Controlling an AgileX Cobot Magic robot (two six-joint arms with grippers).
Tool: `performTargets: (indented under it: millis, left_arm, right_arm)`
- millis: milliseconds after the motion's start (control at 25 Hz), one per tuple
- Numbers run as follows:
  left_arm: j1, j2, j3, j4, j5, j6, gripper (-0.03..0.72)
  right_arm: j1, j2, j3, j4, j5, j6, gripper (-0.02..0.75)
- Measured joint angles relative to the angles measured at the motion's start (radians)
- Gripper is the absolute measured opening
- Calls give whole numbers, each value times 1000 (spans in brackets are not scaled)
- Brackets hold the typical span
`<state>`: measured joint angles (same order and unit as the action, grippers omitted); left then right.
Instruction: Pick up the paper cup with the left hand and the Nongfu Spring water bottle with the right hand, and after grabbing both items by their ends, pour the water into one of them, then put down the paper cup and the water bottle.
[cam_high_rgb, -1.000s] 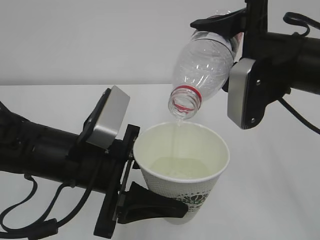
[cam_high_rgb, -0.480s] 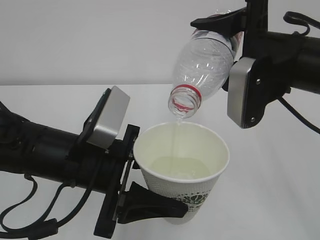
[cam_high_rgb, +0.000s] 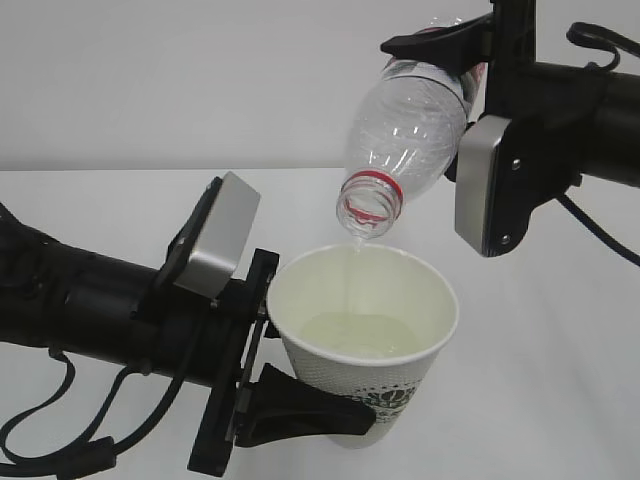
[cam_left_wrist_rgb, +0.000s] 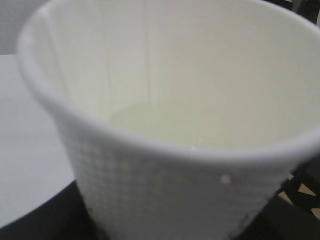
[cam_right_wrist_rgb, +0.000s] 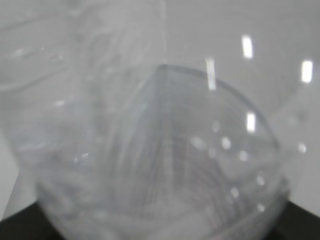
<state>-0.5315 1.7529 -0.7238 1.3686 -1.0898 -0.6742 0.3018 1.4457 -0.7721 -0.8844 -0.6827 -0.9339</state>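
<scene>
White paper cup (cam_high_rgb: 365, 335) sits upright in the left hand (cam_high_rgb: 290, 400), black fingers clamped round its lower wall; cup held in the air above the white table (cam_high_rgb: 560, 360). Clear Nongfu Spring water bottle (cam_high_rgb: 405, 140) is tipped mouth-down, pinched near its base end by the right hand (cam_high_rgb: 455, 45), its open mouth just above the cup's far rim, not touching. Pale yellowish water (cam_high_rgb: 360, 332) pools in the cup bottom, well below the rim; left wrist view shows the same shallow pool (cam_left_wrist_rgb: 165, 122). Right wrist view is mostly blurred bottle plastic (cam_right_wrist_rgb: 150, 150), dark fingertips visible at the bottom corners.

Risks, as judgement:
- Bottle mouth sits over the back edge, not centre; a small drift of either arm puts the stream on the rim or outside.
- Thin paper wall under a firm clamp may buckle, and the cup could tilt or slip when set down with liquid inside.
- Bottle looks nearly empty and light, gripped at one end; swinging it upright quickly could twist it in the grip.

Versus the earlier frames: the thin stream from mouth to pool is visible then, now fainter but still running into the pool, so the pour is still going on. Arms, cup and bottle angle unchanged.
</scene>
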Motion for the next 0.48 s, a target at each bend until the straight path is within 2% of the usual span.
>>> performTargets:
  millis: [480]
  left_arm:
    - [0, 0, 0, 0, 1, 0, 475]
  right_arm:
    - [0, 0, 0, 0, -2, -6, 492]
